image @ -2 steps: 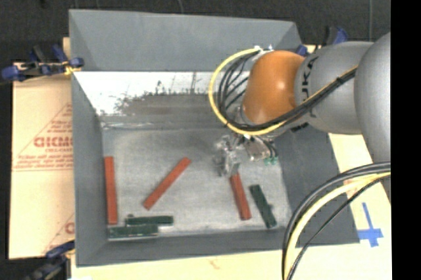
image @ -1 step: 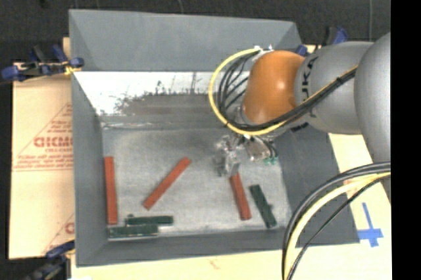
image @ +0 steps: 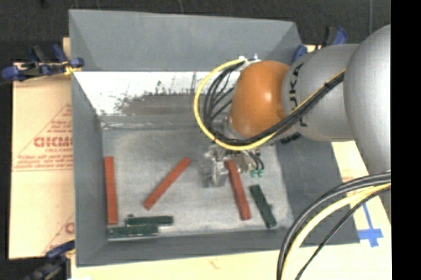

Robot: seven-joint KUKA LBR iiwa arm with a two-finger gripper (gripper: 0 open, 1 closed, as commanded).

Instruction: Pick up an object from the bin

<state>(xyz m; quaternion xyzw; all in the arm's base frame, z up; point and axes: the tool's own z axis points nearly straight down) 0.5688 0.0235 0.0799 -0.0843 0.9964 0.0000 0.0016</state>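
The gripper (image: 216,171), open or closed I cannot tell, hovers just beside the upper end of a red stick (image: 239,194), whose long axis runs from the gripper down the view and slightly rightward.

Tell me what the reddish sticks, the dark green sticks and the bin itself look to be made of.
Reddish sticks: probably painted wood or plastic; even matte colour, straight edges, no gloss. Dark green sticks: same shape and matte look, so likely the same; cannot be settled. Bin: sheet metal, dull grey, with dark scuffs on its sloped back wall.
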